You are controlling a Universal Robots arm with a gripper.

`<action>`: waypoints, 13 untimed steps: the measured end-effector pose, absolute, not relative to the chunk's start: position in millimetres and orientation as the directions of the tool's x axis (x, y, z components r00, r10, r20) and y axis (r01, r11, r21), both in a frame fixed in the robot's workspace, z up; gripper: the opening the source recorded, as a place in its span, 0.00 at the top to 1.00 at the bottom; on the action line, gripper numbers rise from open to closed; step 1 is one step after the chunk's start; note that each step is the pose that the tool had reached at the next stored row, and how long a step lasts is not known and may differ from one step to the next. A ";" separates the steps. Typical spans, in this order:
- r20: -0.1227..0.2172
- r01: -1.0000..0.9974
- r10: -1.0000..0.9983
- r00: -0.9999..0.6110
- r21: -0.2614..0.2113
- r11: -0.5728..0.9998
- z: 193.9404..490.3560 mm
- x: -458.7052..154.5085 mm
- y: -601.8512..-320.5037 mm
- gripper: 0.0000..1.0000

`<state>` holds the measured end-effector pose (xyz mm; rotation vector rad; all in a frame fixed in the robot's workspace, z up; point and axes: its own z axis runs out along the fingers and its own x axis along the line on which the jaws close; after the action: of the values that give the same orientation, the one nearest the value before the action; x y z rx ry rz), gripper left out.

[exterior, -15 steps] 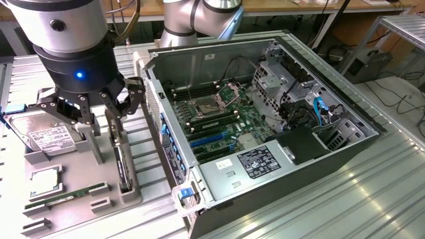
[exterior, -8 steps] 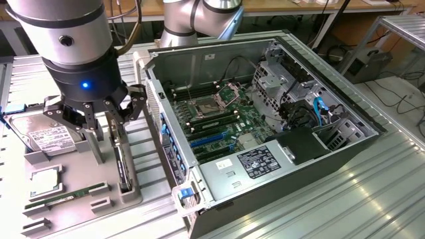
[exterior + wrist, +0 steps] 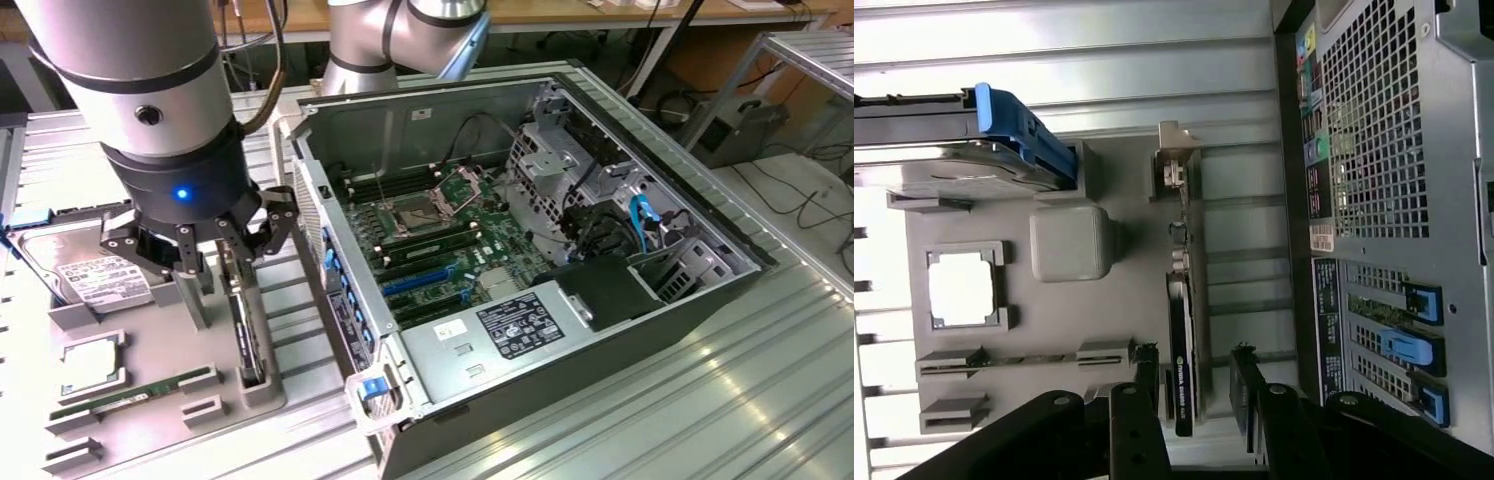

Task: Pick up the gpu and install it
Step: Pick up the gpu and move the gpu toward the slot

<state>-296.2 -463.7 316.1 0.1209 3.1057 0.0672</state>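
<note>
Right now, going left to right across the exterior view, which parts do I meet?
hard drive → gpu, standing on edge in the grey tray → processor socket inside the open case → blue cables

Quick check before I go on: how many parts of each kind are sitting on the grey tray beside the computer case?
Hard drive: 1
Processor chip: 1
Memory stick: 1
Graphics card: 1
Total: 4
</note>
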 end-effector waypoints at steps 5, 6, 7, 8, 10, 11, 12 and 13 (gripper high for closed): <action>-0.031 0.077 0.078 -0.996 0.044 0.996 305.0 -296.0 -463.7 0.58; -0.031 0.077 0.078 -0.996 0.044 0.996 303.3 -296.0 -463.7 0.58; -0.031 0.077 0.078 -0.996 0.045 0.996 301.4 -296.0 -463.7 0.58; -0.031 0.077 0.078 -0.996 0.045 0.996 299.6 -296.0 -463.7 0.58; -0.031 0.077 0.078 -0.996 0.044 0.996 295.3 -296.0 -463.7 0.58; -0.031 0.077 0.078 -0.996 0.044 0.996 293.3 -296.0 -463.7 0.58; -0.031 0.077 0.078 -0.996 0.044 0.996 291.6 -296.0 -463.7 0.58; -0.031 0.077 0.078 -0.996 0.045 0.996 289.7 -296.0 -463.7 0.58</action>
<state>-296.0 -463.7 289.7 0.1209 3.1057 0.0673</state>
